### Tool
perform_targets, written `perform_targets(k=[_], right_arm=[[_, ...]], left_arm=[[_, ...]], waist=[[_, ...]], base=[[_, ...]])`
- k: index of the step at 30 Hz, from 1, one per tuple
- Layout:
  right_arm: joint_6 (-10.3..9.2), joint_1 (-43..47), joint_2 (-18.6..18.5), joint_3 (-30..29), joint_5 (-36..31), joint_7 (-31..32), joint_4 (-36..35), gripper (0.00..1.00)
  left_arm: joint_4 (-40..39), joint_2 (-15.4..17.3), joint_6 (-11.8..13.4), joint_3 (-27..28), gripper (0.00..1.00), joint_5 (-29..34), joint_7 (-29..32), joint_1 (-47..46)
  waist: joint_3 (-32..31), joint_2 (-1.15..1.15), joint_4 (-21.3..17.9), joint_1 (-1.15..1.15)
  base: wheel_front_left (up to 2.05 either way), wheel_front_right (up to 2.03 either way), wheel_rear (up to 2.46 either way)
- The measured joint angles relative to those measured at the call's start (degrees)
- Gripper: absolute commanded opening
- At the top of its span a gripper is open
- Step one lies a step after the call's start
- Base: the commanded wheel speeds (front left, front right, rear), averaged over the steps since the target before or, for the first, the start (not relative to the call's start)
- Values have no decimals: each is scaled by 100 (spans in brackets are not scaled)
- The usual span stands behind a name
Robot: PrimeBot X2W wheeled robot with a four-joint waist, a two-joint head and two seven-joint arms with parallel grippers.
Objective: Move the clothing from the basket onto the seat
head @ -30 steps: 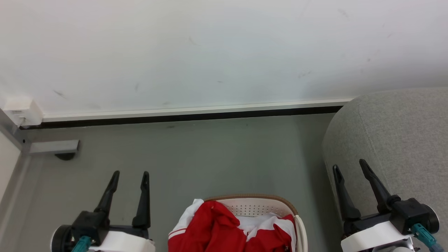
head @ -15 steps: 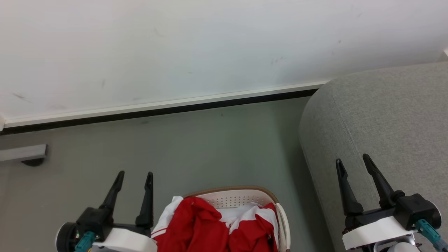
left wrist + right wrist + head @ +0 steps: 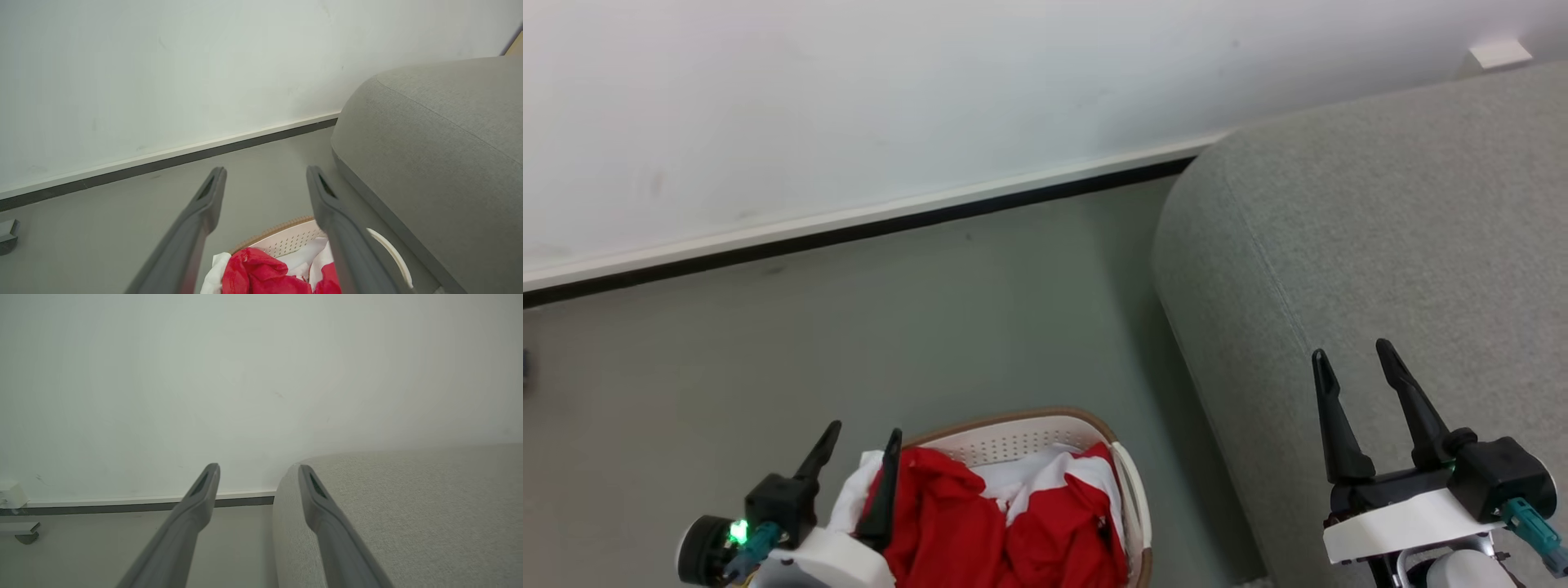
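Red clothing [image 3: 980, 531] with white panels is heaped in the cream basket [image 3: 1021, 429] with a brown rim, at the bottom centre of the head view. My left gripper [image 3: 863, 434] is open over the basket's left edge, its right finger in front of the red cloth, and holds nothing. From the left wrist, the clothing [image 3: 255, 271] and basket [image 3: 286, 239] lie below and between the open fingers of the left gripper [image 3: 265, 173]. The grey seat [image 3: 1380, 245] fills the right side. My right gripper [image 3: 1353, 355] hangs open and empty over the seat's left part.
The basket stands on grey floor [image 3: 849, 327] just left of the seat's rounded side. A white wall [image 3: 890, 98] with a dark baseboard [image 3: 849, 233] runs across the back. A small grey bracket [image 3: 8, 237] sits on the floor far left in the left wrist view.
The head camera has turned, so the whole scene slid left and the seat takes up more of the view. My left gripper has moved right, over the basket's left edge. Both stay open.
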Motion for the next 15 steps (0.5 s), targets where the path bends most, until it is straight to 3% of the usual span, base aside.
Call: perform_targets(k=[15], right_arm=[[0,-300,82,-349,181,0,-218,100]], left_arm=[[2261,410,-178,-628,100,198,185,-1190]], waist=[[839,0,-558,0]], base=[[0,0,0]])
